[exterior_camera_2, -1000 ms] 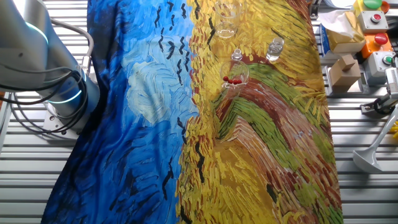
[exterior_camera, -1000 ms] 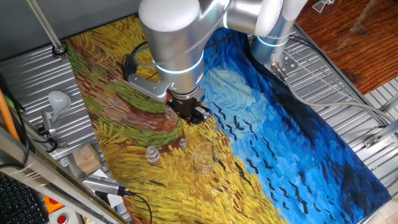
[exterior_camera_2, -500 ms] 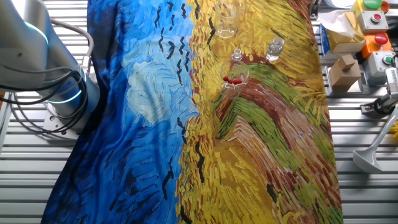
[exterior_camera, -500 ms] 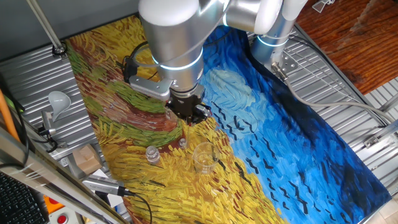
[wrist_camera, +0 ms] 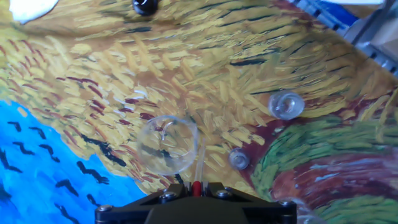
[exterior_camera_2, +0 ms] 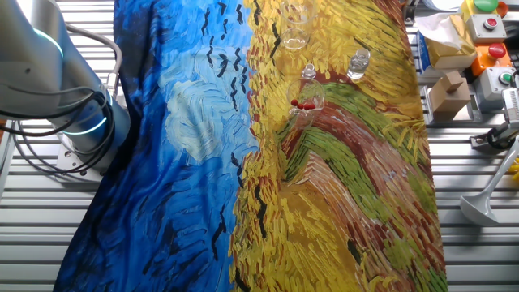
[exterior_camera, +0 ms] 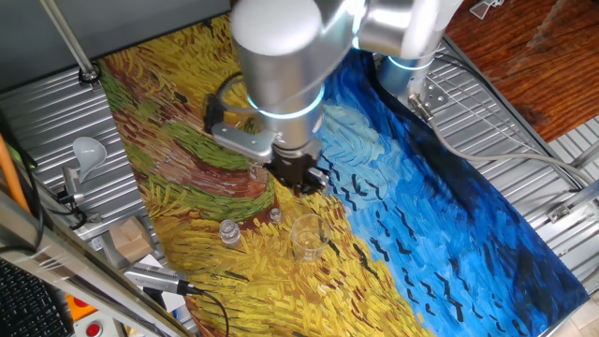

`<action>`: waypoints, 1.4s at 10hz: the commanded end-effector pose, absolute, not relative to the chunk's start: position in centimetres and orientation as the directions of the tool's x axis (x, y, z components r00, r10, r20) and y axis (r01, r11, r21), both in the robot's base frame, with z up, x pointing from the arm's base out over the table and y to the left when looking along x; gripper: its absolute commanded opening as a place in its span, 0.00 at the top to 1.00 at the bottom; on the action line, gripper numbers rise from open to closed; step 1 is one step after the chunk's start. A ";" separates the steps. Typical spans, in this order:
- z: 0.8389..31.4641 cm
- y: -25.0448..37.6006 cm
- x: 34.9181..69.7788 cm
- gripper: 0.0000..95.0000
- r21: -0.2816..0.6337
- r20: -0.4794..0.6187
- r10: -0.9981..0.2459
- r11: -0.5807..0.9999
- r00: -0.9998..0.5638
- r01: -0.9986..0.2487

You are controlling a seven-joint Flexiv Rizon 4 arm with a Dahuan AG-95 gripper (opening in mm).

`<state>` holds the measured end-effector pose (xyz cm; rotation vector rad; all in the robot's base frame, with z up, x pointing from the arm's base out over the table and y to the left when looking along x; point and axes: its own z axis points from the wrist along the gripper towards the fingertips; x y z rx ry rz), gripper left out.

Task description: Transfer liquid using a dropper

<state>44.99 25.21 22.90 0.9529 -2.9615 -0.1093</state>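
Dropper heading for the beaker

The gripper point(wrist_camera: 194, 190) is clamping the dropper point(wrist_camera: 199, 167), carrying it toward the beaker point(wrist_camera: 166, 144) mid-frame; next it needs lining up over the rim.

A painted cloth point(exterior_camera_2: 203, 162), blue and yellow, covers the ridged metal counter point(exterior_camera_2: 478, 259); two clear glasses point(exterior_camera_2: 297, 24) and two small vials point(exterior_camera_2: 358, 63) stand near one edge.

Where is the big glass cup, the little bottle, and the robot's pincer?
big glass cup point(wrist_camera: 166, 144): hand view, on its round open mouth.
little bottle point(wrist_camera: 286, 104): hand view, on its top.
pincer point(exterior_camera: 301, 178): one fixed view, on the dark part under the silver arm.
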 end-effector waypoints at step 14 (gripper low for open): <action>22.2 26.8 43.4 1.00 0.090 0.014 -0.602 0.796 -0.798 -0.599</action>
